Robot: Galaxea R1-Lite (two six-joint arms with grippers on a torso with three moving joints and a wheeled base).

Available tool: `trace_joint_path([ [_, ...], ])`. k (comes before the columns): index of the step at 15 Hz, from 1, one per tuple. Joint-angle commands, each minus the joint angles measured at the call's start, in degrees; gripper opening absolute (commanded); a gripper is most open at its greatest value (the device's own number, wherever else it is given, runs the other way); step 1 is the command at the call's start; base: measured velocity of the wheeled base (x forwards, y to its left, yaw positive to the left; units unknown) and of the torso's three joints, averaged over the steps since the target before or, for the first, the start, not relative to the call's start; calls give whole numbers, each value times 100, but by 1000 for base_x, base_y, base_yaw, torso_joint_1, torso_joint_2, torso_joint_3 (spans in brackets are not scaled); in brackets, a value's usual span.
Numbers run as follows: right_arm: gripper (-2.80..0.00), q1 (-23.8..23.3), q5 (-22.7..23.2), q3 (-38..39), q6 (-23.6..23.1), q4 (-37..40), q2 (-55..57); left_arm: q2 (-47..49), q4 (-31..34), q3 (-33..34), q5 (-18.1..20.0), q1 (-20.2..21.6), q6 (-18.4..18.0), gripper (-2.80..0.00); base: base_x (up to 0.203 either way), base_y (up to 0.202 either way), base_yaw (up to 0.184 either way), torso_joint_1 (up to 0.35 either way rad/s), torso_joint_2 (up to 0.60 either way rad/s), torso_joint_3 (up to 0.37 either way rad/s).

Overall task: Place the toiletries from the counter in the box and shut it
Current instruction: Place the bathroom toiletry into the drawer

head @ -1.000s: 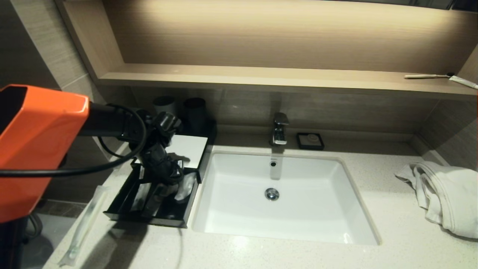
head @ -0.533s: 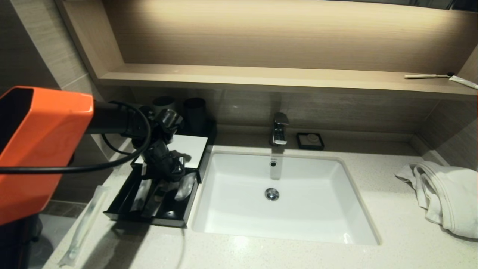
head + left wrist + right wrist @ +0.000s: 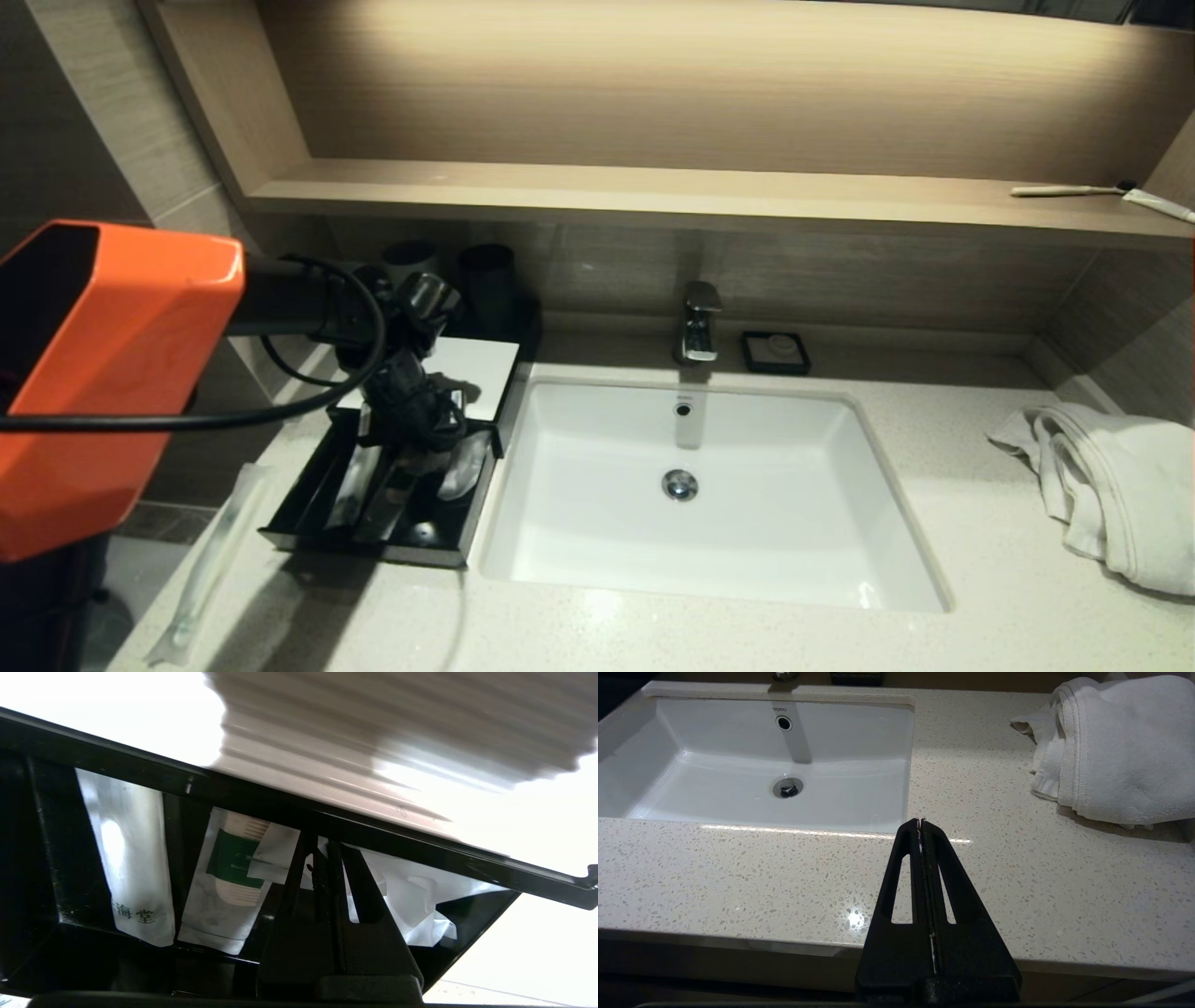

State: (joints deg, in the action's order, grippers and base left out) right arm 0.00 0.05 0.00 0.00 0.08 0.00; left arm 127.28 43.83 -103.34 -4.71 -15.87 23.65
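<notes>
Counter (image 3: 738, 877): speckled stone, polished, glinting. Sink (image 3: 597, 551): glossy white ceramic. Faucet (image 3: 700, 322): shiny chrome metal. Towel (image 3: 1115, 742): white terry cloth, nubby. Box (image 3: 299, 504): glossy black plastic. Sachets (image 3: 126, 854): matt white film. Right tool (image 3: 920, 826): matt black plastic.

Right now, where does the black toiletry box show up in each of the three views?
Head view: black toiletry box sits on the counter left of the sink, under the left gripper.
Left wrist view: box fills the frame, sachets inside.
Right wrist view: not in it.
Shared landmark: the sink appears in head and right wrist views.
</notes>
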Motion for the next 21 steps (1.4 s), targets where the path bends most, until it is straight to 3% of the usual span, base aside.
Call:
trace_joint_path([
  [1, -280, 0, 4, 0, 0, 1, 0, 7, 30, -2, -47, -4, 17, -280, 0, 0, 0, 0, 0, 0],
  [2, -280, 0, 4, 0, 0, 1, 0, -1, 22, -2, -108, -4, 17, -280, 0, 0, 0, 0, 0, 0],
  [3, -280, 0, 4, 0, -9, 9, 0, -10, 12, -5, -109, 5, 19, 0, 0, 0, 0, 0, 0, 0],
  [14, -280, 0, 5, 0, 0, 1, 0, -530, 311, 148, -100, 5, 44, 0, 0, 0, 0, 0, 0, 0],
  [21, -280, 0, 4, 0, 0, 1, 0, -1833, 268, 1171, -91, -1, 73, 0, 0, 0, 0, 0, 0, 0],
])
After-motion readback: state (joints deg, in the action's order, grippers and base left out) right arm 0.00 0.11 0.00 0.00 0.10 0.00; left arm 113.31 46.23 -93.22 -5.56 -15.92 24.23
